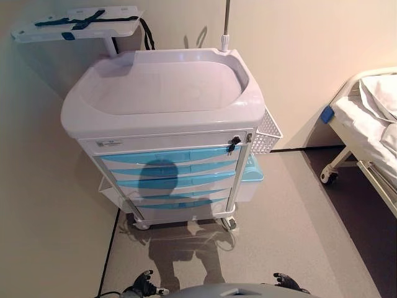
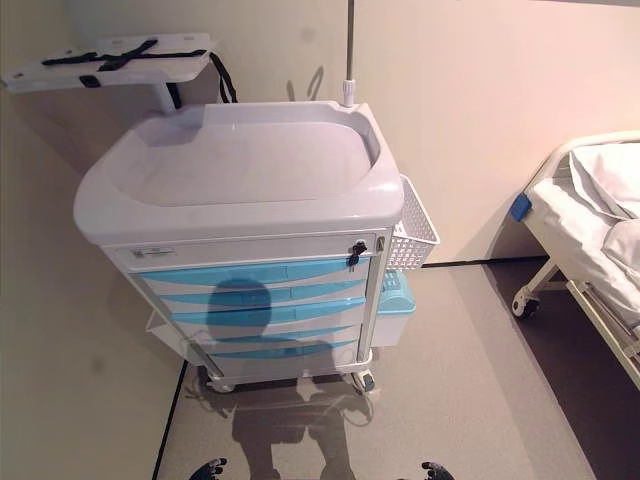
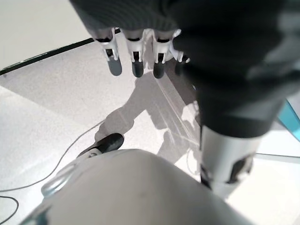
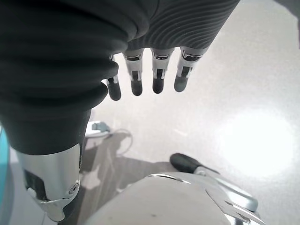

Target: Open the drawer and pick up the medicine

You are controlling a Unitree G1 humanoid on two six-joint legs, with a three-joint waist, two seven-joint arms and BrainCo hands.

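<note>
Medical cart (image 1: 164, 118) against the wall, hospital bed (image 1: 372, 130) well apart to its right. All blue drawers (image 1: 170, 156) are closed; the medicine is not visible, presumably inside one. Left hand (image 3: 136, 51) and right hand (image 4: 154, 70) hang low over the floor, fingers (image 4: 136, 84) straight, holding nothing. Step in hand: reach a drawer front squarely, hook the fingers under its lip and pull straight outward.
</note>
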